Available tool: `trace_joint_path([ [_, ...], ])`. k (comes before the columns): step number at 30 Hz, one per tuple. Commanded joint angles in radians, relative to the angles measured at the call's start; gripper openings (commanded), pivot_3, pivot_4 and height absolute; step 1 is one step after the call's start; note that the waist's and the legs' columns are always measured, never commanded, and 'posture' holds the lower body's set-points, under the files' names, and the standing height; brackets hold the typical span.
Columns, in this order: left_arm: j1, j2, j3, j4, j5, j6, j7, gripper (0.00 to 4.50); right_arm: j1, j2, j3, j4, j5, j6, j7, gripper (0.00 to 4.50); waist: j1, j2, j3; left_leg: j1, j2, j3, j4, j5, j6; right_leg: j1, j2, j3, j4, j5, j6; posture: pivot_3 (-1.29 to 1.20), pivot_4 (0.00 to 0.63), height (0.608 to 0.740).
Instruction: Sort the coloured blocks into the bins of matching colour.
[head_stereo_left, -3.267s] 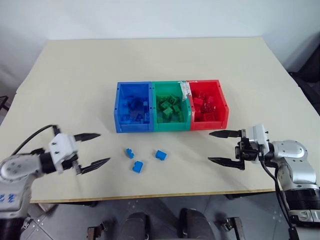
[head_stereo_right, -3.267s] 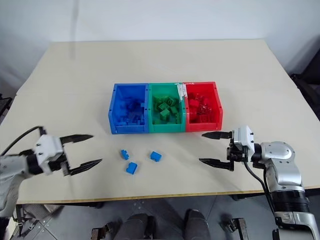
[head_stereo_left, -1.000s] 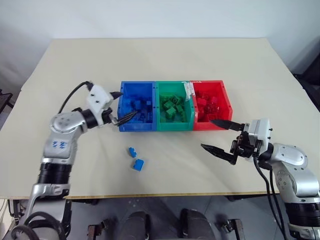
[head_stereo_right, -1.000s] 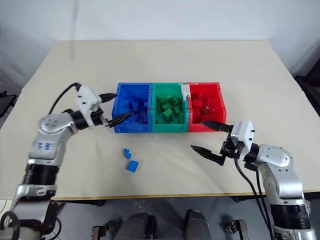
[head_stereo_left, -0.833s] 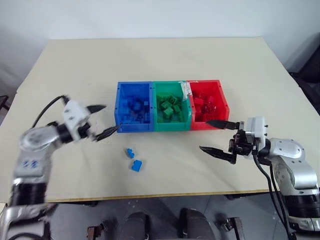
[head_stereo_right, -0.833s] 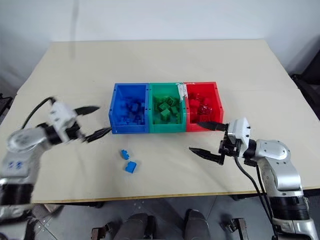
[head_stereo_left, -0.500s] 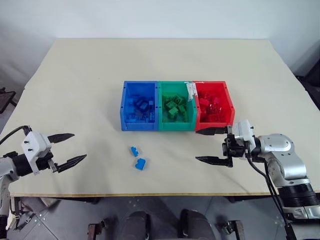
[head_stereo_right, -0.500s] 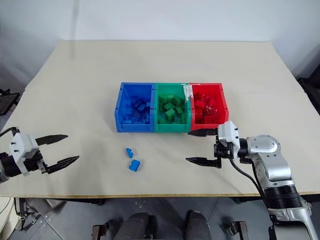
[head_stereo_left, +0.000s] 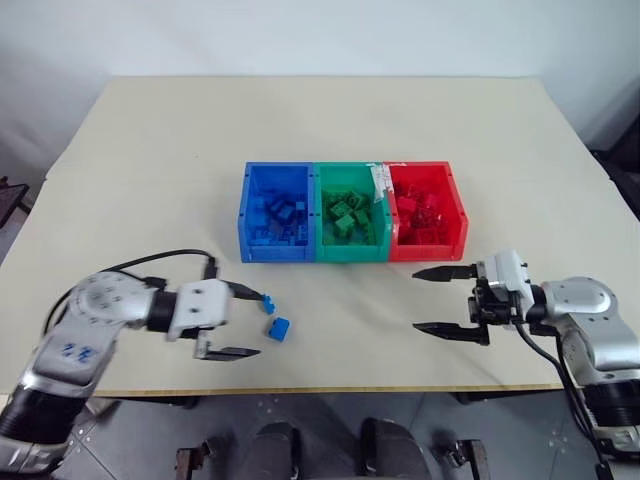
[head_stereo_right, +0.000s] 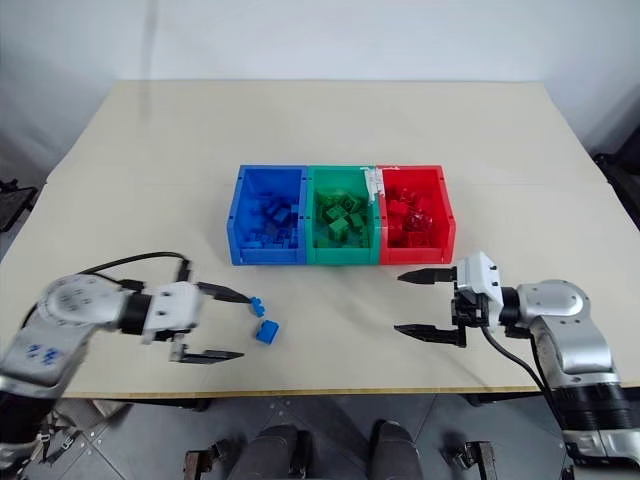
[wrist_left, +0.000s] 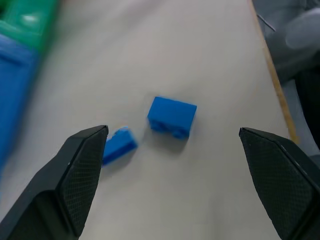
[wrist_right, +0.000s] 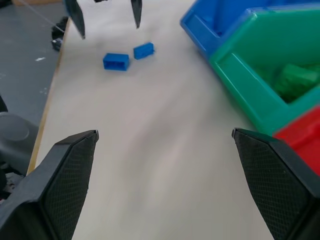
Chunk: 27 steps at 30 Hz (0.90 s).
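A pale beige table (head_stereo_left: 320, 120) stands against a plain white wall (head_stereo_left: 300, 35) (evenly lit), grey floor (head_stereo_left: 470, 430) below its near edge.

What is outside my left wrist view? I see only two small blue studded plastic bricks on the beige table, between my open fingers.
Observer: Three joined open-top plastic bins, blue, green and red, stand further back on the table, each holding bricks of its own colour.
Operator: Are more bricks loose?
Observer: I see only your two blue bricks loose.
Operator: Where is the right hand?
Observer: The right hand hovers open and empty in front of the red bin.
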Motion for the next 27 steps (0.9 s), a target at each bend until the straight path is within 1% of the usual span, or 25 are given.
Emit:
trace_joint_path([
  [1,-0.07,-0.015,-0.087,0.019,0.077,0.03,-0.005,4.48,0.04,-0.027,-0.042,-0.044,0.005,-0.002,-0.012,4.5,0.0,0.0,0.0,0.0,0.0,0.0,0.0,0.0,0.0,0.0,0.0,0.0,0.0,0.0,0.0,0.0,0.15,0.74],
  [7,-0.13,-0.046,-0.161,0.054,0.129,0.07,-0.007,4.48,0.108,-0.026,-0.062,-0.121,0.026,0.022,-0.04,4.5,0.0,0.0,0.0,0.0,0.0,0.0,0.0,0.0,0.0,0.0,0.0,0.0,0.0,0.0,0.0,0.0,0.15,0.74],
  [10,-0.138,-0.062,-0.174,0.059,0.14,0.077,0.004,3.86,0.13,-0.022,-0.063,-0.148,0.026,0.029,-0.055,4.5,0.0,0.0,0.0,0.0,0.0,0.0,0.0,0.0,0.0,0.0,0.0,0.001,0.0,0.0,0.0,0.0,0.15,0.74],
  [17,-0.112,-0.07,-0.175,0.067,0.149,0.061,0.01,1.72,0.14,-0.009,-0.058,-0.18,0.032,0.04,-0.084,4.5,0.005,0.0,0.0,0.0,0.0,0.0,0.002,0.001,0.001,0.001,0.0,0.001,0.0,0.0,0.0,0.0,0.15,0.74],
  [18,-0.11,-0.074,-0.167,0.074,0.151,0.039,0.02,1.55,0.141,-0.009,-0.058,-0.18,0.032,0.04,-0.087,4.5,0.005,0.0,0.0,0.0,0.0,0.0,0.002,0.001,0.001,0.001,0.0,0.001,0.0,0.0,0.0,0.0,0.15,0.74],
  [21,-0.115,-0.103,-0.131,0.098,0.13,0.0,0.056,1.55,0.152,-0.006,-0.061,-0.187,0.027,0.024,-0.096,4.5,0.005,0.0,0.0,0.001,0.0,0.0,0.002,0.001,0.001,0.001,-0.001,0.001,0.0,0.0,0.0,0.0,0.15,0.74],
  [23,-0.14,-0.16,-0.068,0.106,0.072,-0.024,0.104,1.55,0.157,0.018,-0.078,-0.206,0.046,0.023,-0.131,4.5,0.005,0.0,0.0,0.0,0.0,-0.001,0.002,0.001,0.001,0.001,-0.001,0.001,0.0,0.0,0.0,0.0,0.15,0.74],
  [27,-0.216,-0.253,0.054,0.119,-0.029,0.036,0.192,1.55,0.148,0.081,-0.116,-0.243,0.098,0.054,-0.232,4.5,0.004,0.0,0.0,0.0,0.0,-0.001,0.003,0.001,0.001,0.001,-0.001,0.001,0.001,0.0,0.001,0.0,0.15,0.74],
])
